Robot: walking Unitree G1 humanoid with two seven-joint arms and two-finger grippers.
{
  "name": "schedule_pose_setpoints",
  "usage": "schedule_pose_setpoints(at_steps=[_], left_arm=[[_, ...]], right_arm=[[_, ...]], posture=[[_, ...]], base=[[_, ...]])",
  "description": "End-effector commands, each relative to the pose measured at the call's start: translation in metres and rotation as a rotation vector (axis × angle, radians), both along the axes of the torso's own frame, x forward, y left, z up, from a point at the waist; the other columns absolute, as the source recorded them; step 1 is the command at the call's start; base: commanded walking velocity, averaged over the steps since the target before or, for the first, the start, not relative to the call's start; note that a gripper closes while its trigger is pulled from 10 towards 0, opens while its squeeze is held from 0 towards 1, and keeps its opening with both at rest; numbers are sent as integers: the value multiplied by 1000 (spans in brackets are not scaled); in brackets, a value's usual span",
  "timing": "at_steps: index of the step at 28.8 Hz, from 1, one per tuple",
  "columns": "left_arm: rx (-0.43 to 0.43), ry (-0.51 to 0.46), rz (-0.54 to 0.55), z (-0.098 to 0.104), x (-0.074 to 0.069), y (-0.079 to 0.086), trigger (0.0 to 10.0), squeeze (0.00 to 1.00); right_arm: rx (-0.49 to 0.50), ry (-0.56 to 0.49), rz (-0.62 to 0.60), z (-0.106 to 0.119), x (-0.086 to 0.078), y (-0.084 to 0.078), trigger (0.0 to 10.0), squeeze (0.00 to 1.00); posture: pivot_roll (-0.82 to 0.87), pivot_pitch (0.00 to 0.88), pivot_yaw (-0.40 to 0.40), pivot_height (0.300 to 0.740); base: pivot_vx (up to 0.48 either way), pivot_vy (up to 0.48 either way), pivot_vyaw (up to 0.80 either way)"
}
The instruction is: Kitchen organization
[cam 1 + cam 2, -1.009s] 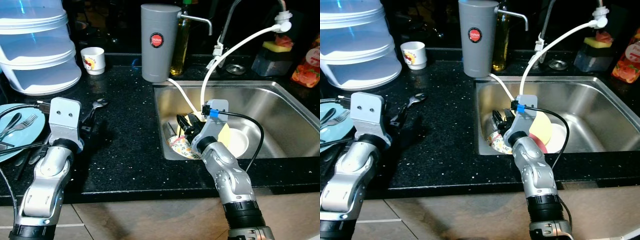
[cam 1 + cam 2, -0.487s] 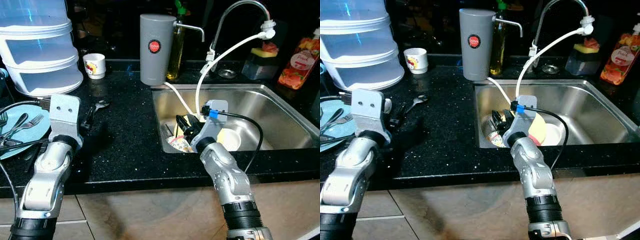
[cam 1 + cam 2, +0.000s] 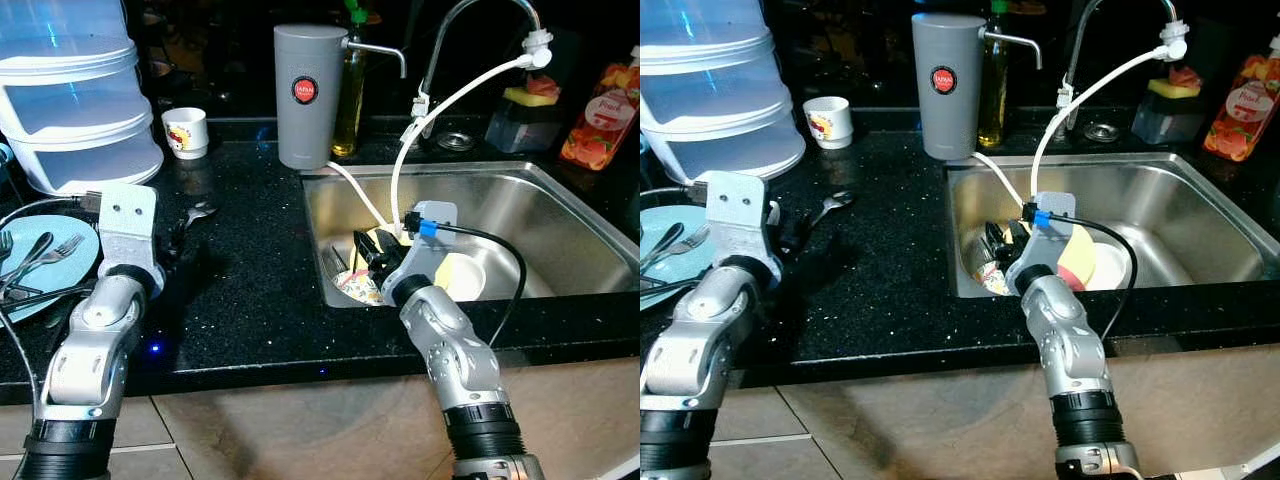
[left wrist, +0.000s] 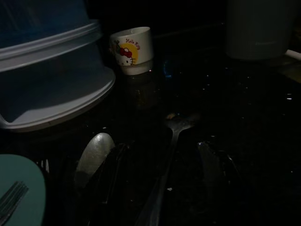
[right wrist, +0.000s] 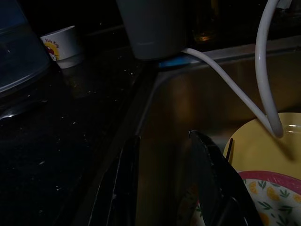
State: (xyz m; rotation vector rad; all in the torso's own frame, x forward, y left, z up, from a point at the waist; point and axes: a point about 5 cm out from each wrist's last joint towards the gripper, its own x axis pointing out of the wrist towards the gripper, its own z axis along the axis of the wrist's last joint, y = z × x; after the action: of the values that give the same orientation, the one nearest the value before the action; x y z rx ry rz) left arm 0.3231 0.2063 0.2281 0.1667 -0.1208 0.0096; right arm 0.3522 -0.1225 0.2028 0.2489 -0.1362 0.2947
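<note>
Two views: right tool (image 3: pixel 366 252) over sink (image 3: pixel 560 205) (wrist adds patterned plate (image 5: pixel 256 200)).

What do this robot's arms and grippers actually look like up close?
Both arms are jointed silver metal segments with black collars near the bottom. Each wrist carries a flat grey plate with two small holes, and a thin black cable loops from it; the right plate has a blue tag. The left gripper and right gripper each end in two long black fingers.

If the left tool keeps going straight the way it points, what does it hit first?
Probably the small white cup or the wall behind it; the open left tool would pass above the spoon lying on the black counter just ahead. Depth is uncertain.
</note>
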Motion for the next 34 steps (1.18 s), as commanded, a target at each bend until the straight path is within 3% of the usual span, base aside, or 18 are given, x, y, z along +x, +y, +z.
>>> schedule_pose_setpoints(at_steps=[1, 6, 23, 34], left_arm=[[-1, 19, 9, -5, -1, 0, 10000, 0], [-5, 12, 13, -3, -1, 0, 10000, 0], [-13, -3, 6, -1, -4, -1, 10000, 0], [-25, 2, 4, -2, -4, -3, 10000, 0]], right_arm=[[-5, 10, -4, -2, 0, -2, 10000, 0], [-8, 12, 0, -2, 0, -2, 10000, 0], [-18, 18, 14, -3, -1, 1, 10000, 0], [-22, 22, 17, -4, -1, 1, 10000, 0]], posture=[[79, 54, 19, 740], [79, 54, 19, 740], [78, 61, 10, 740], [78, 63, 8, 740]], base=[[0, 0, 0], [0, 0, 0], [289, 0, 0], [0, 0, 0]])
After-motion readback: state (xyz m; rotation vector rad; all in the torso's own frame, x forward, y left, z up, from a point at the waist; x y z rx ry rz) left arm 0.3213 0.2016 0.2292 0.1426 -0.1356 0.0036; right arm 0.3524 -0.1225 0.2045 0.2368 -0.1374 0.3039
